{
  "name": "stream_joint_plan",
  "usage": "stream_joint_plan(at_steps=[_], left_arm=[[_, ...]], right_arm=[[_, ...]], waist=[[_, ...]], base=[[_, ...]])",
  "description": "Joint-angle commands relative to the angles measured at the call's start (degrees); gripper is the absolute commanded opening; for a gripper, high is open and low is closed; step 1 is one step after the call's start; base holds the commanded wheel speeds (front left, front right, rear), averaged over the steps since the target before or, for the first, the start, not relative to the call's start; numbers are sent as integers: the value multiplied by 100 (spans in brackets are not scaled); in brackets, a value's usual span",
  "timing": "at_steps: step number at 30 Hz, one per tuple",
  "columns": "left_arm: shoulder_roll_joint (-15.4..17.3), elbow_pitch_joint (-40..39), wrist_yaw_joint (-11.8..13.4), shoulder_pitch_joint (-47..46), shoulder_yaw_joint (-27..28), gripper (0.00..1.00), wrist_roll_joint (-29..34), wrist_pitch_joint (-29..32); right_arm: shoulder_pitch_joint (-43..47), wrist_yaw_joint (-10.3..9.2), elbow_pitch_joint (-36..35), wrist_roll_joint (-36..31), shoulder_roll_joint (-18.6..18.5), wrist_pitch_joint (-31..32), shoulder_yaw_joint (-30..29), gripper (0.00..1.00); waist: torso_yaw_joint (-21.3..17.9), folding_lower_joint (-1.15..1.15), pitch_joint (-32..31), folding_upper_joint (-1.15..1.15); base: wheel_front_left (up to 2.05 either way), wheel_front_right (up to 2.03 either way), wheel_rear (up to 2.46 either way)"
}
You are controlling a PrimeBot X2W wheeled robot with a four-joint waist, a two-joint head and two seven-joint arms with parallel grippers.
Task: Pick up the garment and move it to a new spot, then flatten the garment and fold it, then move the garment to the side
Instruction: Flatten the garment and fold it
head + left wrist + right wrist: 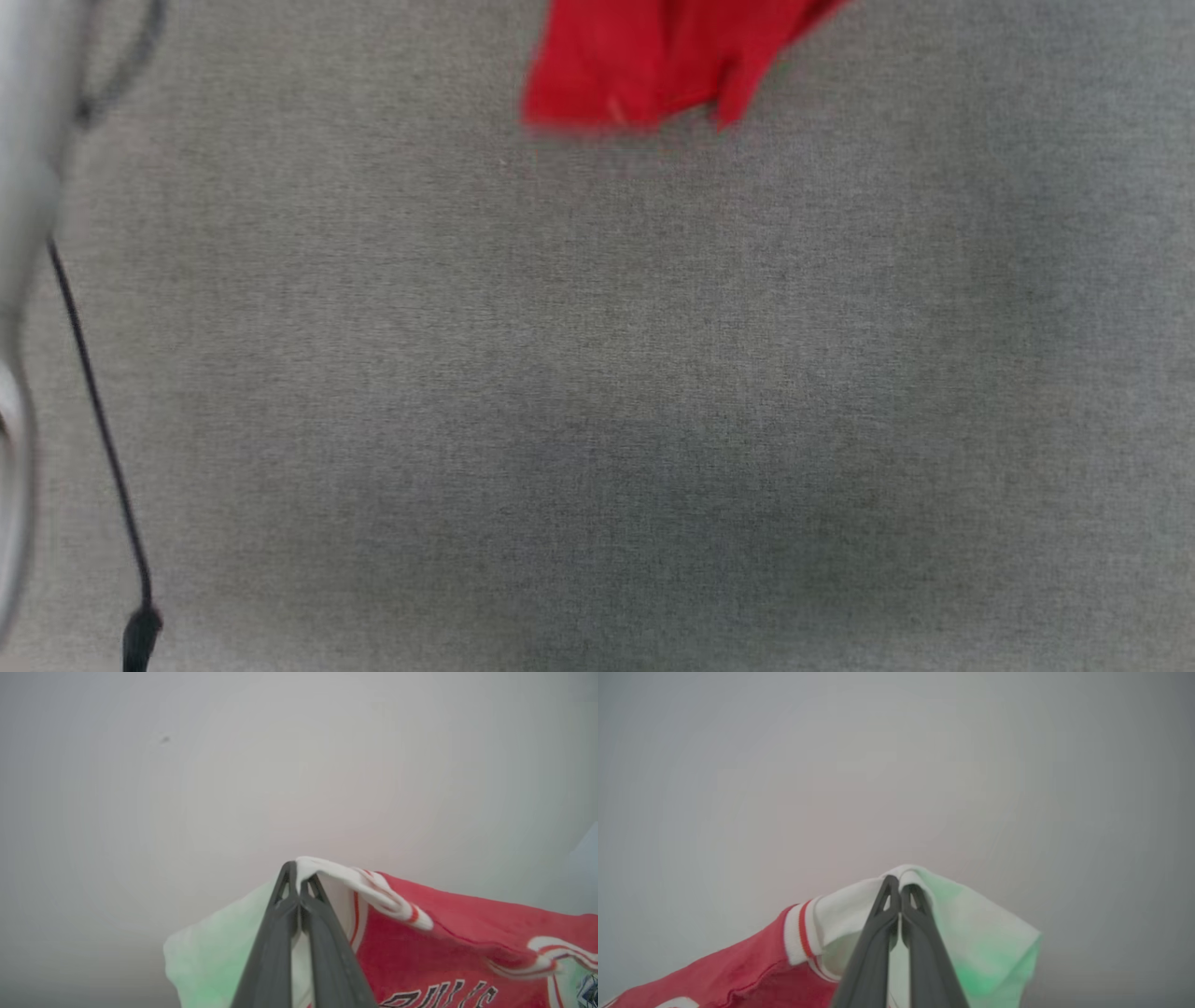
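The garment's red lower part (653, 61) hangs into the top of the head view, above the grey cloth-covered surface. In the left wrist view my left gripper (297, 870) is shut on a white shoulder fold of the garment (444, 933), beside a red-and-white striped band; dark lettering runs across the red front. In the right wrist view my right gripper (900, 884) is shut on the other white sleeve part of the garment (840, 914), next to its striped trim. The shirt hangs stretched between both grippers.
A grey fabric surface (597, 392) spreads across the head view. A pale forearm (23, 187) and a thin black cable (93, 401) run down its left edge. Both wrist views look toward a plain pale wall (233, 765).
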Motion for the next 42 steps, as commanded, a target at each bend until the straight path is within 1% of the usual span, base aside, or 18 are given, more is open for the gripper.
stream_joint_plan(at_steps=[1,5,8,10,12,14,16,19,20,21,22,24,26,30,33,35,38,42], left_arm=[[9,93,-26,-299,75,0,32,-53],[-110,438,-48,-981,270,0,49,-118],[-250,560,-82,-961,153,0,91,-64],[-275,500,-81,-806,1,0,83,46],[-202,388,-84,-514,-144,0,36,85],[-133,215,-86,-108,-387,0,87,74],[-83,-83,-87,368,-571,0,-23,41],[111,-687,-87,1188,-890,0,-227,49],[111,-687,-87,1188,-890,0,-227,49],[201,-944,-88,1506,-1005,0,-323,71],[247,-1185,-87,1849,-1071,0,-537,88],[476,-1629,-87,2457,-1289,0,-670,76],[648,-1987,-87,3024,-1347,0,-910,-14],[1003,-2482,-88,4185,-1357,0,-991,-127],[1149,-2794,-88,4958,-1052,0,-1021,-155],[1128,-2993,-87,5496,-720,0,-941,-159],[1108,-3286,-87,6247,-305,0,-683,-160],[1074,-3725,-86,6998,68,0,-344,-161]], right_arm=[[-327,0,127,-112,-1,-167,14,0],[-1063,-1,766,-385,32,-676,80,0],[-1314,0,1221,-409,-62,-745,275,0],[-1197,0,1401,-356,-83,-750,481,0],[-903,0,1501,-224,-69,-615,724,0],[-573,0,1432,-72,-163,-457,1052,0],[-153,0,1257,124,-332,-285,1392,0],[665,0,828,585,-580,8,1817,0],[665,0,828,585,-580,8,1817,0],[964,0,625,755,-666,70,1944,0],[1289,0,412,903,-809,140,2049,0],[2025,0,-94,1212,-1100,289,2270,0],[2794,0,-648,1579,-1386,422,2306,0],[4368,0,-1671,2078,-1843,680,2179,0],[5391,0,-2349,2275,-2040,904,1999,0],[5989,0,-2738,2308,-2106,1037,1829,0],[6809,-1,-3244,2339,-2100,1306,1610,0],[7744,-1,-3916,2325,-2018,1666,1252,0]], waist=[[-26,0,20,0],[-51,0,8,0],[-21,0,-75,0],[-13,0,-119,0],[-24,0,-161,0],[-31,0,-200,0],[-16,0,-274,0],[6,0,-401,0],[6,0,-401,0],[-9,0,-442,0],[4,0,-495,0],[39,0,-614,0],[57,0,-731,0],[32,0,-951,0],[-32,0,-1092,0],[-59,0,-1164,0],[-73,0,-1266,0],[-55,0,-1356,0]], base=[[0,0,0],[0,0,0],[0,0,0],[0,0,0],[0,0,0],[0,0,0],[0,0,0],[0,0,0],[0,0,0],[0,0,0],[0,0,0],[0,0,0],[0,0,0],[0,0,0],[0,0,0],[0,0,0],[0,0,0],[0,0,0]])
